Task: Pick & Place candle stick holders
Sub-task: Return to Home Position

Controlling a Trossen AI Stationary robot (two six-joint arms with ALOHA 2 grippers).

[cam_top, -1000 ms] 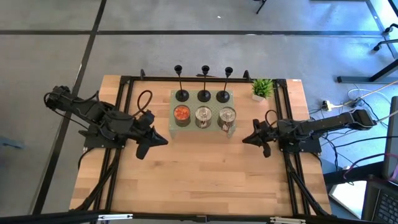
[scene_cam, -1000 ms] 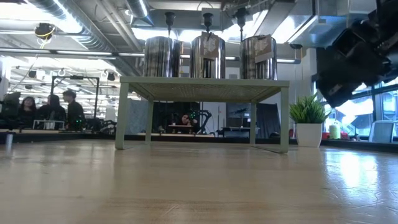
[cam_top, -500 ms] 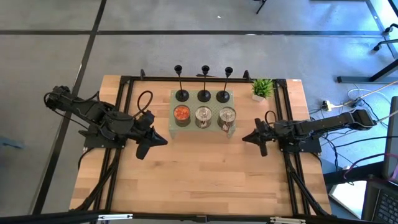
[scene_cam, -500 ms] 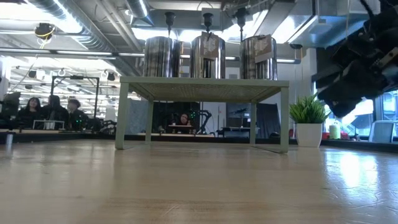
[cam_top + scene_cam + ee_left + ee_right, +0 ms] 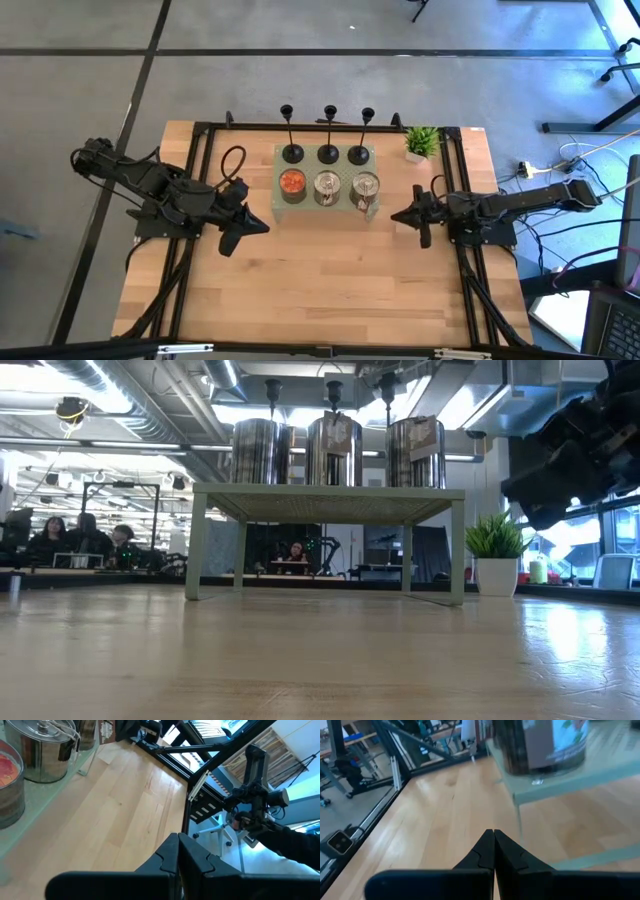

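Candle stick holders [image 5: 329, 135] line the twelve o'clock edge of the shelf [image 5: 310, 166]; draw your right hand [image 5: 396, 219], pinched empty, toward three o'clock, mirroring the pinched left hand [image 5: 264, 226] at nine.

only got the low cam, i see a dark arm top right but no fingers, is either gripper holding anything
observer: No. The wrist views show the right gripper and the left gripper both shut with nothing between their fingers. In the high view they sit above the table on either side of the shelf.
operator: ok and the holders, i only see thin stems behind the cans, how many are up there
observer: Three. The high view shows the candle stick holders standing in a row along the shelf's back edge, one behind each of the three cans.
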